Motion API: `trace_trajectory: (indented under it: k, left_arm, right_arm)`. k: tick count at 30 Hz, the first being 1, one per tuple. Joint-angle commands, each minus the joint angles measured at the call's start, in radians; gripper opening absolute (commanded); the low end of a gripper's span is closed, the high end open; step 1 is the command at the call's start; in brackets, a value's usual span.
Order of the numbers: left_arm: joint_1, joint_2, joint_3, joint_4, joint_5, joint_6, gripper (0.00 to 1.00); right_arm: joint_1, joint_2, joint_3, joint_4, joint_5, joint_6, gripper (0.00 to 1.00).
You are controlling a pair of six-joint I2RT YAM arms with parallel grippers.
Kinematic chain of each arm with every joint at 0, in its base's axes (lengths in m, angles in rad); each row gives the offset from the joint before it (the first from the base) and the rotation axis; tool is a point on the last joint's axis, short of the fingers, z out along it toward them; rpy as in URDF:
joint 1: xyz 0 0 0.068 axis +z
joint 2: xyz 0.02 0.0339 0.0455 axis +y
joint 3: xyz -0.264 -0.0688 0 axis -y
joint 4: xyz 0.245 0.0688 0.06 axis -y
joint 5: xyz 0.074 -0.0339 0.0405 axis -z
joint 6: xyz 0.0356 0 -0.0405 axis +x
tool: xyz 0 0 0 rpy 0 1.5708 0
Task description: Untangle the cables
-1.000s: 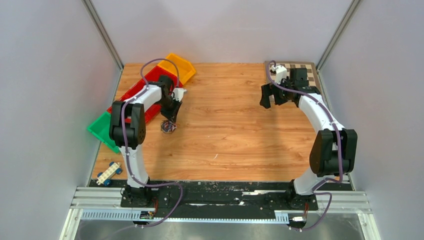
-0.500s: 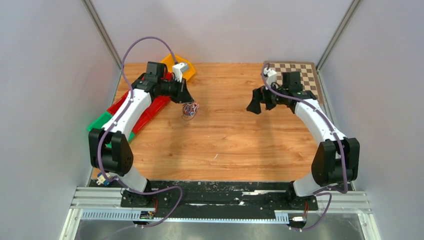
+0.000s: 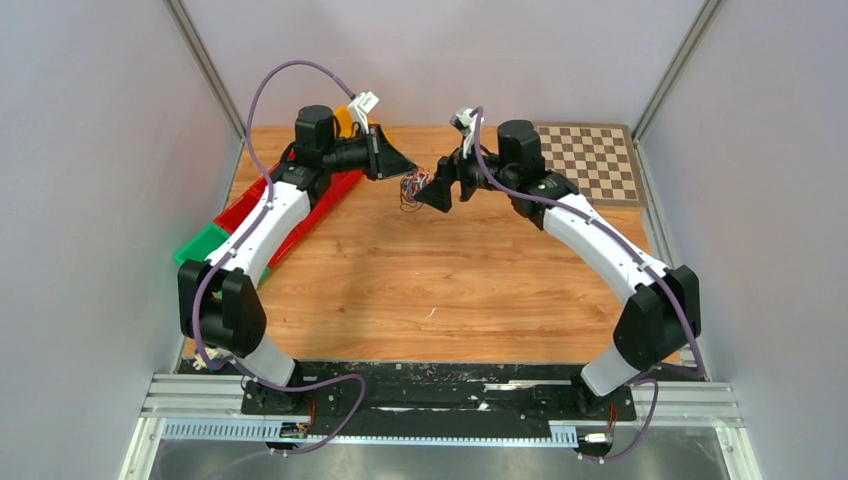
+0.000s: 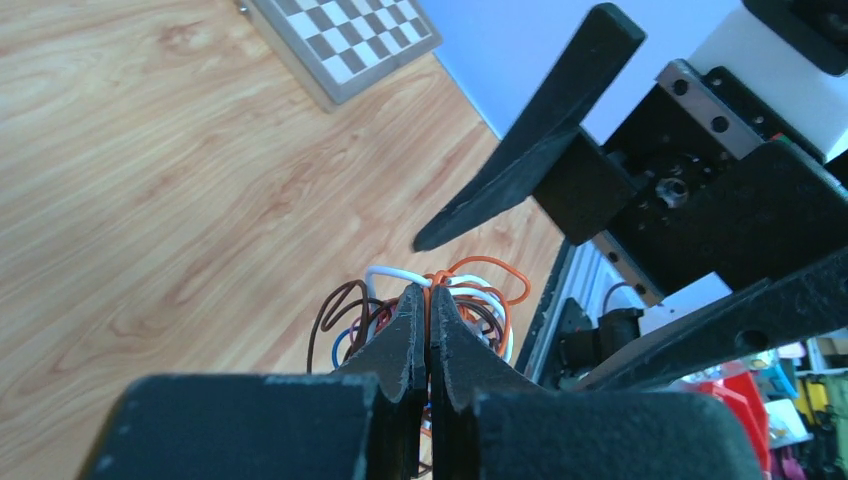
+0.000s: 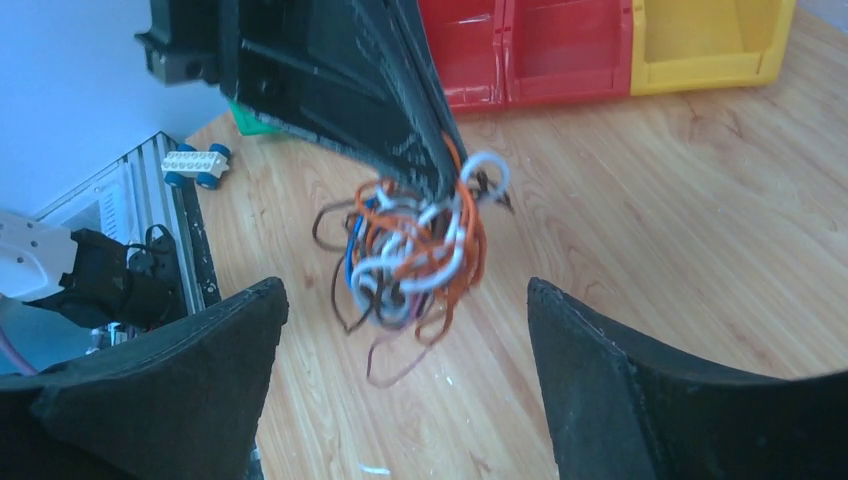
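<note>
Cables (image 5: 420,250) are dangling from the pinched-shut left gripper (image 4: 428,297), the wide-open right gripper (image 5: 402,300) flanking them, probably best seizing one outer loop.

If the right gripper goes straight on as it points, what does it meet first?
Most likely the tangle of thin white, orange and brown wires, pinched by the shut left gripper, in line between the open jaws of the right gripper; depth unclear.

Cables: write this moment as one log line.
left pincer: shut on cables | right pincer: open, facing cables | cables: tangled, hanging
</note>
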Motion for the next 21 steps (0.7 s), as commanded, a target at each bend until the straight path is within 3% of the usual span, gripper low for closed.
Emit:
trace_trajectory:
  k: [1, 4, 7, 8, 15, 21]
  left_arm:
    - [-0.033, -0.022, -0.021, 0.104, 0.011, -0.104, 0.00]
    - [-0.035, -0.033, -0.036, 0.131, 0.013, -0.123, 0.00]
    - [-0.031, -0.053, -0.040, 0.117, 0.015, -0.105, 0.00]
    - [-0.028, -0.057, -0.040, 0.087, 0.019, -0.088, 0.00]
    - [0.068, -0.096, -0.040, -0.048, 0.031, 0.007, 0.00]
    - [0.187, -0.107, -0.035, -0.123, 0.027, 0.079, 0.00]
  right_arm:
    - [0.027, 0.073, 0.057, 0.110, 0.024, 0.074, 0.83]
    - [0.027, 0.094, 0.066, 0.112, 0.071, 0.059, 0.50]
    - [0.016, 0.069, 0.046, 0.095, 0.123, 0.001, 0.05]
    - [0.010, 0.054, 0.033, 0.087, 0.158, -0.009, 0.00]
    - [-0.119, -0.030, -0.023, -0.055, 0.260, -0.119, 0.00]
    - [-0.288, -0.107, -0.087, -0.122, 0.225, -0.167, 0.00]
